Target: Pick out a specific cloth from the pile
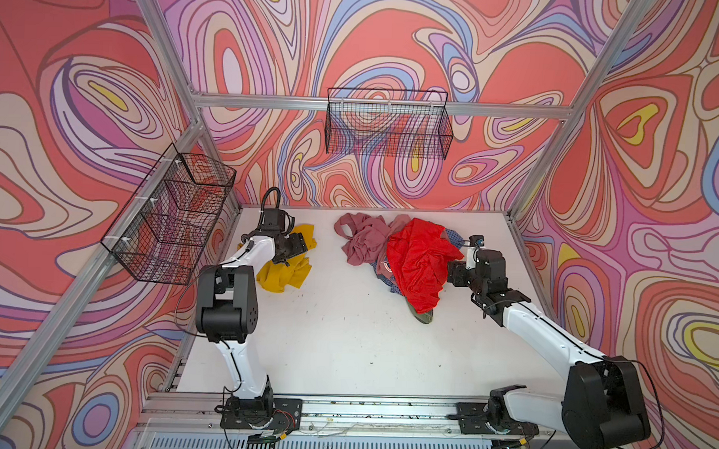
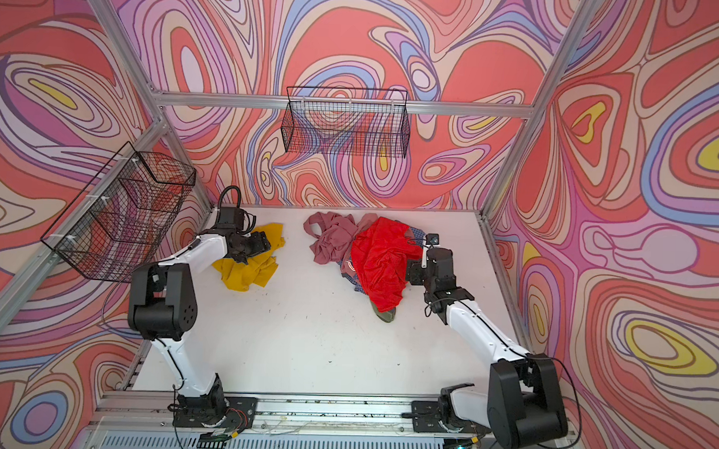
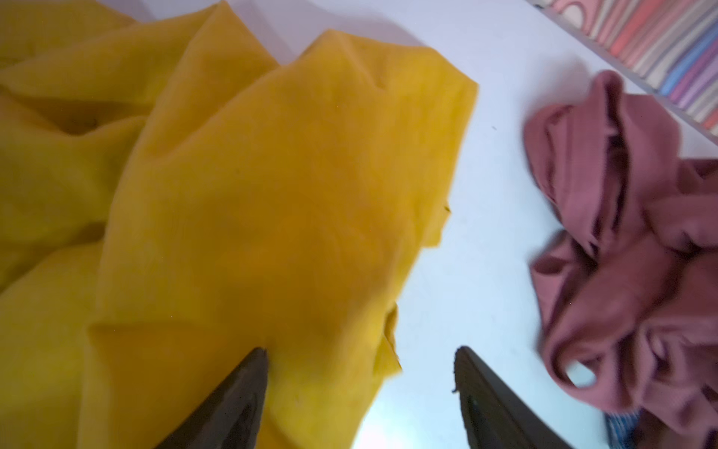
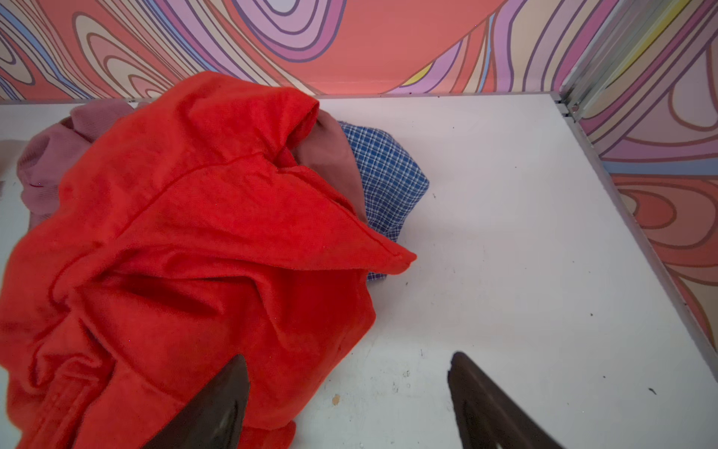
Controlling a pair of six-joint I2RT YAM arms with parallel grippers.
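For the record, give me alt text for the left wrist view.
A crumpled mustard-yellow cloth fills most of the frame, lying on the white table. The left claw hangs open over its edge, one fingertip over the fabric. A dusty pink garment lies apart.

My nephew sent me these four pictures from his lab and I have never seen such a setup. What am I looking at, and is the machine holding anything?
It is a two-armed robot at a white table. Two pictures look down from overhead; the other two come from cameras on each arm's wrist. The left gripper is open over a mustard-yellow cloth, which lies apart from the pile: a red cloth on top, with a pink cloth, blue-checked fabric and some olive green fabric. The right gripper is open at the red cloth's edge. Neither holds anything. Two wire baskets hang on the walls.
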